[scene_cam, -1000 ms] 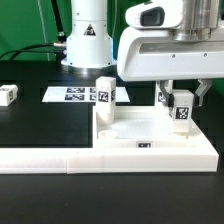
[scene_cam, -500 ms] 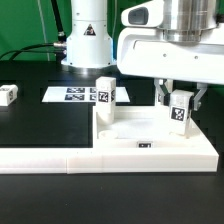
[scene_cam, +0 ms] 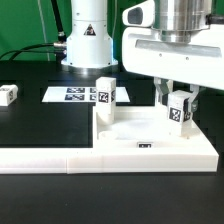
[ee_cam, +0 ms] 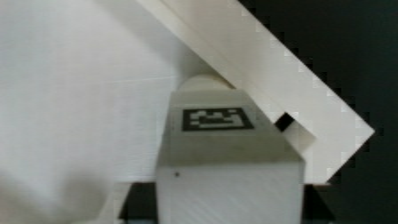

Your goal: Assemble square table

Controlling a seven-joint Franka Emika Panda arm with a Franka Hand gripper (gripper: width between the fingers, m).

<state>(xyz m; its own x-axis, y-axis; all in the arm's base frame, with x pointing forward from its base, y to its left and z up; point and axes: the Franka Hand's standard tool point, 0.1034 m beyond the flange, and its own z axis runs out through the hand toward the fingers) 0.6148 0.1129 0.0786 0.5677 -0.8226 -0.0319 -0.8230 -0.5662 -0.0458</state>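
The square white tabletop (scene_cam: pixel 150 142) lies flat against the low white wall. One white tagged leg (scene_cam: pixel 105 94) stands upright at its far corner on the exterior view's left. My gripper (scene_cam: pixel 181 105) is shut on a second tagged leg (scene_cam: pixel 180 112), which it holds slightly tilted at the near corner on the exterior view's right. In the wrist view this leg (ee_cam: pixel 221 150) fills the middle between my gripper (ee_cam: pixel 222 206) fingers, its tag facing the camera, with the tabletop (ee_cam: pixel 80 90) beneath. A third leg (scene_cam: pixel 8 95) lies far off on the exterior view's left.
The marker board (scene_cam: pixel 72 95) lies flat behind the tabletop, in front of the arm's base (scene_cam: pixel 88 45). The long low white wall (scene_cam: pixel 45 157) runs along the front and beside the tabletop. Black table surface (scene_cam: pixel 40 120) surrounds everything.
My wrist has turned a good way about its own axis with the leg in the jaws. The leg stays at the same corner and now sits turned round.
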